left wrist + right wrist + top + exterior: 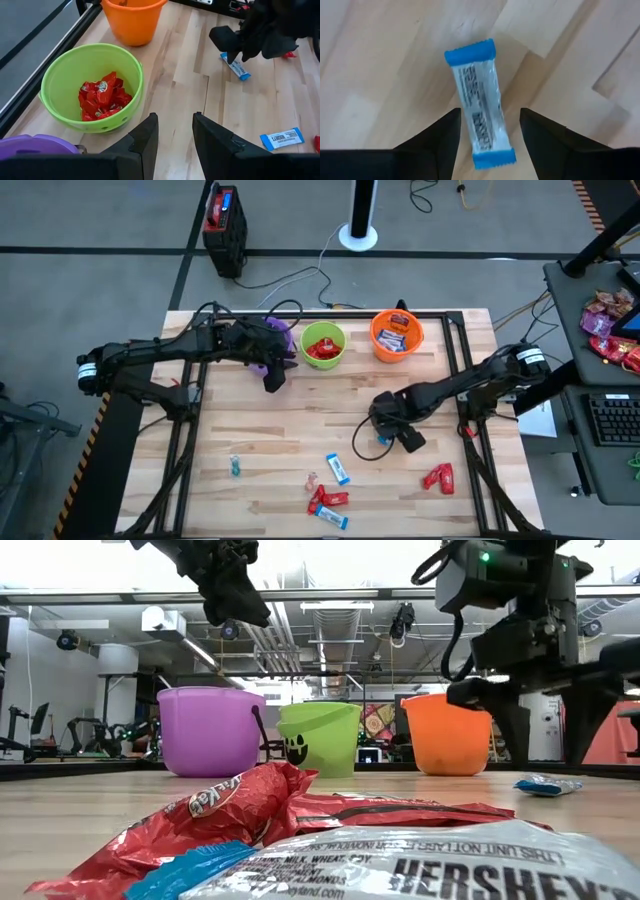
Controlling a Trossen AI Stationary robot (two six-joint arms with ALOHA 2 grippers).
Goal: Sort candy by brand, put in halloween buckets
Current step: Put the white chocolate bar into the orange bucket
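My right gripper [487, 150] is open and points down over a blue-and-white bar [480, 107] lying flat on the wood. One finger stands on either side of the bar without touching it. In the high view this gripper [386, 436] is at the table's middle right. My left gripper [272, 376] is open and empty, hovering beside the purple bucket [278, 332]. The green bucket [90, 85] holds red wrappers, and the orange bucket [396, 337] holds blue-and-white bars. Loose candy lies near the table's near edge: another bar [338, 469], red pieces [330, 499] and a teal piece [236, 466].
The three buckets stand in a row along the far edge. More red wrappers [438, 476] lie at the near right, and a bar [330, 519] lies at the near edge. A dark frame rail [462, 360] borders the tabletop. The middle of the table is bare wood.
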